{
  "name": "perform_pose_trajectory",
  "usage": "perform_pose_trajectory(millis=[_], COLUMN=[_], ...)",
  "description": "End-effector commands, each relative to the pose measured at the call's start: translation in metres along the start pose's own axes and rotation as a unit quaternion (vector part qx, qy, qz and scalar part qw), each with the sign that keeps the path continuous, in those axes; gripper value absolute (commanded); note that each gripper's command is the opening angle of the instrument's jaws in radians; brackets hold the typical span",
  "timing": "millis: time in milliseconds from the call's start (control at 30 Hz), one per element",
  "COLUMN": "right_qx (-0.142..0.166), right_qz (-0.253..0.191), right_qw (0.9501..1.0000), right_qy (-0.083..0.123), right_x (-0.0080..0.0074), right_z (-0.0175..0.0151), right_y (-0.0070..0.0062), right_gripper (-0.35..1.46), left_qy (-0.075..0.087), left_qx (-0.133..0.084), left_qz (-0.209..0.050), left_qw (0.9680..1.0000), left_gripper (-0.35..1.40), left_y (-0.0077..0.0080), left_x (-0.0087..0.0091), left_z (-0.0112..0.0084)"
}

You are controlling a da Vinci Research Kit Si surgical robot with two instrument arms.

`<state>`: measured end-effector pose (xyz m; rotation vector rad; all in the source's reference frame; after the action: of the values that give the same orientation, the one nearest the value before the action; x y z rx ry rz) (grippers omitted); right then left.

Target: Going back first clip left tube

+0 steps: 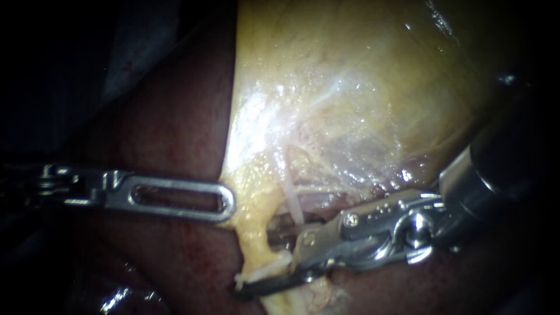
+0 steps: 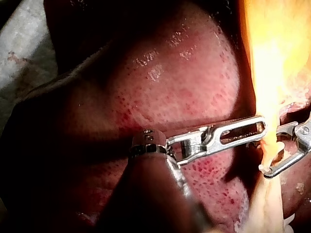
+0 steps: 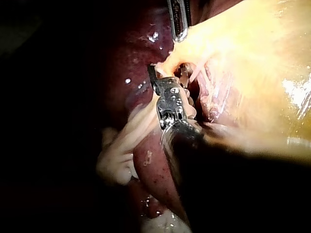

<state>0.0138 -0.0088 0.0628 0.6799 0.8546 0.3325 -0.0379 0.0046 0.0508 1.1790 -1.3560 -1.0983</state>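
From the far left, my left instrument comes in level across the dark red liver. Its slotted jaws lie together and are clamped on the very edge of the gallbladder, where the yellow wall meets the liver. In the right wrist view that edge is drawn to a small point at the instrument's tip. Further right, the gallbladder's glistening pale yellow wall fills the upper middle of the endoscope view, and below it the fatty tissue has an opening. In that opening stands 1 pale tube, thin and whitish, running down from the gallbladder's underside to the upper jaw of my right instrument. I cannot tell whether this is the left tube, or whether a clip sits on it. Just left of the tube a yellow strand hangs down and passes between the right instrument's 2 jaws. These stand apart with a clear gap: the upper jaw lies at the foot of the tube, and the darker lower jaw reaches across the front of the strand. The left wrist view shows the same gap, with the strand crossing it. At the right, the instrument's shiny hinge and shaft rise toward the edge of the endoscope view.
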Motion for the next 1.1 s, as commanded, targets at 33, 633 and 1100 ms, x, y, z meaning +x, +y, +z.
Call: perform_pose_trajectory(millis=[33,633,1100], right_qx=[0.001,-0.009,-0.016], right_qz=[-0.001,0.004,0.004], right_qw=[1.0,0.9998,0.9997], right_qy=[0.0,-0.016,-0.016], right_x=[0.0,-0.0003,0.0], right_z=[-0.0001,-0.0026,0.0002], right_y=[-0.0002,-0.0011,-0.0008], right_gripper=[0.52,0.48,0.55], left_qy=[0.0,0.0,0.0], left_qx=[0.0,0.0,0.0], left_qz=[0.0,0.003,0.003], left_qw=[1.0,1.0,1.0], left_gripper=[-0.35,-0.35,-0.35], left_y=[0.0,0.0001,0.0002], left_x=[0.0,0.0,0.0], left_z=[0.0,0.0,0.0001])
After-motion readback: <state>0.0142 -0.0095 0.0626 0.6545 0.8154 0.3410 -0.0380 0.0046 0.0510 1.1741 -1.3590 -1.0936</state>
